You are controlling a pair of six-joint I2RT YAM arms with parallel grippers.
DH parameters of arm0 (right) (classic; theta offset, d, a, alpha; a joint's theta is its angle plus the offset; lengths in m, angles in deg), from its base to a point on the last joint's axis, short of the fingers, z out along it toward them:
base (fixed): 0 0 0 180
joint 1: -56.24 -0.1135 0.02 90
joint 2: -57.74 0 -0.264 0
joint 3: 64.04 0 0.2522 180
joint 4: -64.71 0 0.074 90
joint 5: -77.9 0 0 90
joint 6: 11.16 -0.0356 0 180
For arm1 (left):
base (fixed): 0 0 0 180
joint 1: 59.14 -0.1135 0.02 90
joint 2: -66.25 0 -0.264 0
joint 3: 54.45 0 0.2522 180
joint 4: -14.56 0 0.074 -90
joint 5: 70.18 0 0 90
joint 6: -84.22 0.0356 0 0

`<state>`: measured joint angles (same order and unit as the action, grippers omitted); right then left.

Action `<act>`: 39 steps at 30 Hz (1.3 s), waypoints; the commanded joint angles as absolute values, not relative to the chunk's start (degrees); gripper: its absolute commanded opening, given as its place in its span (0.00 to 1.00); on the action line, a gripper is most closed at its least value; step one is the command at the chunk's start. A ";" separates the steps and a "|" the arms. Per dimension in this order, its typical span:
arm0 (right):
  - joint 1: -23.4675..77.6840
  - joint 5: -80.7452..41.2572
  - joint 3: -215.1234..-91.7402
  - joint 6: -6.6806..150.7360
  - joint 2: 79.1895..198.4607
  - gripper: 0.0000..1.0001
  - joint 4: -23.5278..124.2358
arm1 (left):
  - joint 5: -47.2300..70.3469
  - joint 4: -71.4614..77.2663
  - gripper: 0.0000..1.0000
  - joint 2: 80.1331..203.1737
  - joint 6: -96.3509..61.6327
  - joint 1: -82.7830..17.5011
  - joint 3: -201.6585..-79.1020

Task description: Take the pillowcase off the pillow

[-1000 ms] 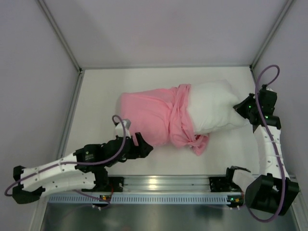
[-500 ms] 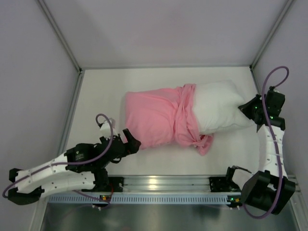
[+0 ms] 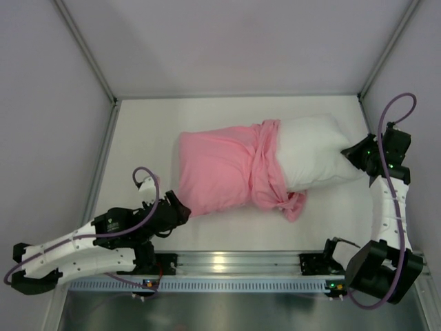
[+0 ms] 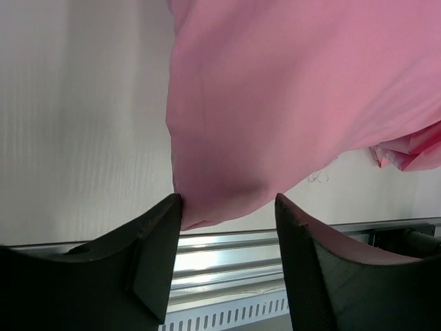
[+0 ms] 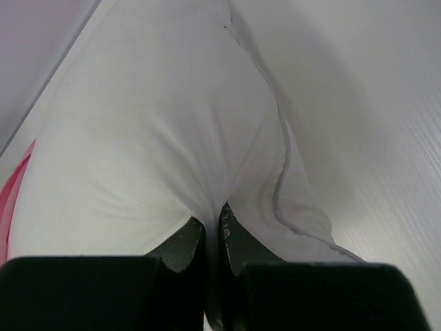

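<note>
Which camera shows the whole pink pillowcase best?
The top camera: the pink pillowcase shows whole, bunched partly off the pillow. The left wrist view shows only its near corner; the right wrist view only a pink sliver.

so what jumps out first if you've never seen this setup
The pink pillowcase catches the eye first: it covers the left part of a white pillow and is bunched in a ridge at the pillow's middle, leaving the right end bare. The right fingers are pinched shut on that bare end. The left fingers stand open around the pillowcase's near left corner.
</note>
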<state>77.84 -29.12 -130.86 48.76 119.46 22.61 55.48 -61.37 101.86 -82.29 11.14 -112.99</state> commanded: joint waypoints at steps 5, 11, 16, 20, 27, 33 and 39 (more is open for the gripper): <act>79.17 -29.68 -133.96 47.64 118.92 0.00 28.63 | 54.71 -61.69 0.46 103.24 -82.07 11.26 -112.33; 79.09 -30.03 -134.22 47.47 118.83 0.00 28.63 | 54.10 -60.11 0.35 104.57 -80.75 11.26 -111.98; 79.09 -30.30 -134.14 47.29 118.92 0.00 28.71 | 54.45 -59.49 0.06 103.17 -79.96 11.26 -111.71; 79.17 -30.21 -134.14 47.20 119.09 0.00 28.71 | 55.59 -59.76 0.00 100.10 -79.00 11.26 -113.55; 79.44 -29.42 -133.70 47.11 119.27 0.00 28.89 | 61.21 -61.43 0.00 85.18 -74.87 11.17 -120.76; 81.98 -30.29 -132.47 45.97 119.18 0.00 30.11 | 65.17 -62.13 0.00 73.56 -70.21 8.89 -126.12; 83.66 -31.44 -132.64 45.27 119.44 0.00 30.38 | 70.00 -71.96 0.00 68.35 -67.75 0.29 -138.33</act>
